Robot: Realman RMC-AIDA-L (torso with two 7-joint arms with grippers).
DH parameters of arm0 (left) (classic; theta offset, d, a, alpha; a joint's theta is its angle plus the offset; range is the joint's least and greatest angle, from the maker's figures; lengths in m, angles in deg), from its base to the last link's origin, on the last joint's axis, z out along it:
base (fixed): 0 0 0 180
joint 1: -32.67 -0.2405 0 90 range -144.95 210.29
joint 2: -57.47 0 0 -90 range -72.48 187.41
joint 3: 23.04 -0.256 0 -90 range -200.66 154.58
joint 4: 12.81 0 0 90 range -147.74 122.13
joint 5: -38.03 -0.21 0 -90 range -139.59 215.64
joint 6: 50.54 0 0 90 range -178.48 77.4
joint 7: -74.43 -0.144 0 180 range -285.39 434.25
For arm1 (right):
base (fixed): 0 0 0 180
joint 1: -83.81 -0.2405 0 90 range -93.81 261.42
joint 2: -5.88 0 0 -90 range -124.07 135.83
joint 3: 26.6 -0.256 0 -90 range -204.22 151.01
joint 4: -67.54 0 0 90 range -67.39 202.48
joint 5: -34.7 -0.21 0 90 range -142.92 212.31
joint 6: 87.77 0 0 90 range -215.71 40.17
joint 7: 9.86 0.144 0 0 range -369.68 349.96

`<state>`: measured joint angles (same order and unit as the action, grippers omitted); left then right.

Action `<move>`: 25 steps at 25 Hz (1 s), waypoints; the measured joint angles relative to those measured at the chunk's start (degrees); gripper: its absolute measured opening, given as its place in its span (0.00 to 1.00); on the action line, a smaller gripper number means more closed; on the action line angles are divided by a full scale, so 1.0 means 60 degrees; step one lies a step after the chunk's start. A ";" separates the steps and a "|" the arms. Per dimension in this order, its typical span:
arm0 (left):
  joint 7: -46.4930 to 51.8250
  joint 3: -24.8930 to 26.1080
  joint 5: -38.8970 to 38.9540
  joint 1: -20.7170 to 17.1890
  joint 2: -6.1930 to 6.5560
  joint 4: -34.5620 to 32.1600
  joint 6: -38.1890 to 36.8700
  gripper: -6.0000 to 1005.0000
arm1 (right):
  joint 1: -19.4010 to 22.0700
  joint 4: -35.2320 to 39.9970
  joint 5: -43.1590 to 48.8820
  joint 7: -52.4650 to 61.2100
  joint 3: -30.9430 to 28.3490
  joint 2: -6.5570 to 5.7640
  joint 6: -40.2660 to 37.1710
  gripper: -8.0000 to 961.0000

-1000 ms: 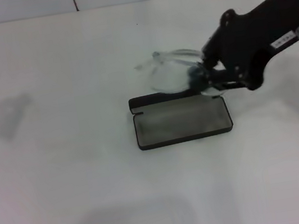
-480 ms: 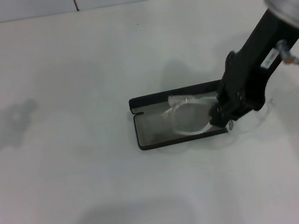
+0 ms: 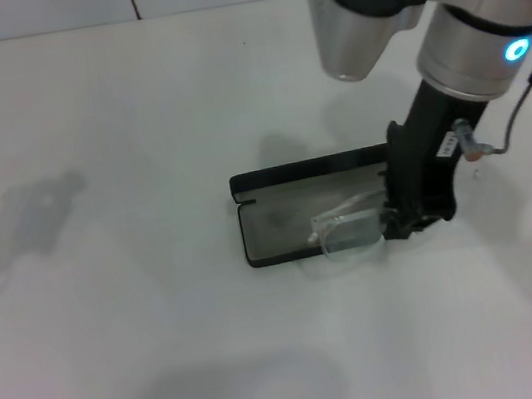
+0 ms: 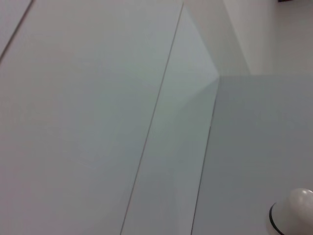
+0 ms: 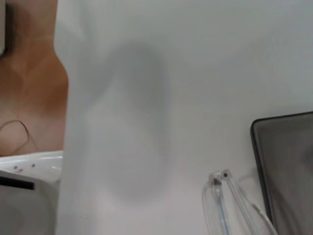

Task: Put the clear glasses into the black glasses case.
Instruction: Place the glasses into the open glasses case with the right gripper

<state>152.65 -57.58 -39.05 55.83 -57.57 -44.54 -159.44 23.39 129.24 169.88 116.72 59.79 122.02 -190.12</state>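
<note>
Right hand (image 3: 392,225) at frame centre-right grips clear glasses (image 3: 347,232) over open black glasses case (image 3: 279,220); left hand's grip unknown.

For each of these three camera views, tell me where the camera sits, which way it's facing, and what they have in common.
Head view: on the robot's head, looking forward and down at the white table; shows the right arm with its right tool at the open black glasses case, the clear glasses hanging over its near edge, and the left arm at the far left corner.
Left wrist view: on the left wrist, facing plain pale panels; nothing of the task shows.
Right wrist view: on the right wrist, looking at the table.
Shared: head and right wrist views both show case and glasses.
</note>
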 joint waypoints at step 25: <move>-0.0106 0.0191 0.0113 -0.0104 0.0273 -0.0057 0.0279 0.09 | -0.0194 -0.1288 -0.0100 -0.0293 0.1369 0.0009 0.2835 0.13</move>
<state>152.02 -56.43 -38.37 55.21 -55.92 -44.88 -157.76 22.22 121.51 169.27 114.96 68.01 122.07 -173.11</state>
